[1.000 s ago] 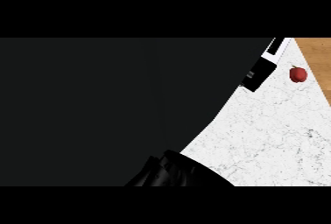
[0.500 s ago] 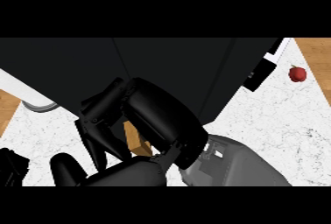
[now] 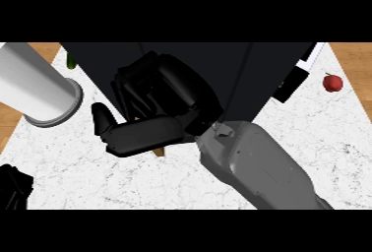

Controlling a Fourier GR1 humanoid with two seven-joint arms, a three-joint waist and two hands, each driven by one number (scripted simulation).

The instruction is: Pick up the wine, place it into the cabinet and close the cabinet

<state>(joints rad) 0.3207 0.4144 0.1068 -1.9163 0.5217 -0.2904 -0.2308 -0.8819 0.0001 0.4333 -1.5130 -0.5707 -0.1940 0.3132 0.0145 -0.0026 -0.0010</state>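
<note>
right hand [image 3: 156,110]: black, centre of view and in front of the cabinet's lower edge, fingers curled in, thumb out at 9 o'clock; at the cabinet's wooden handle
right forearm [image 3: 254,167]: grey, comes in from 5 o'clock
cabinet's wooden handle: mostly hidden by the hand; only a tan-brown sliver shows under the palm, over the bench
dark cabinet [image 3: 240,64]: fills 12 o'clock
left hand [image 3: 15,189]: black, cut off by the edge at 8 o'clock; grip state can't tell
white marble bench [image 3: 312,128]: carries everything
white cylinder with grey rim [image 3: 36,83]: 10 o'clock, tilted
red round fruit [image 3: 332,82]: 2 o'clock, on bench, apart from cabinet
small green item [image 3: 70,61]: 11 o'clock, between cylinder and cabinet
</note>
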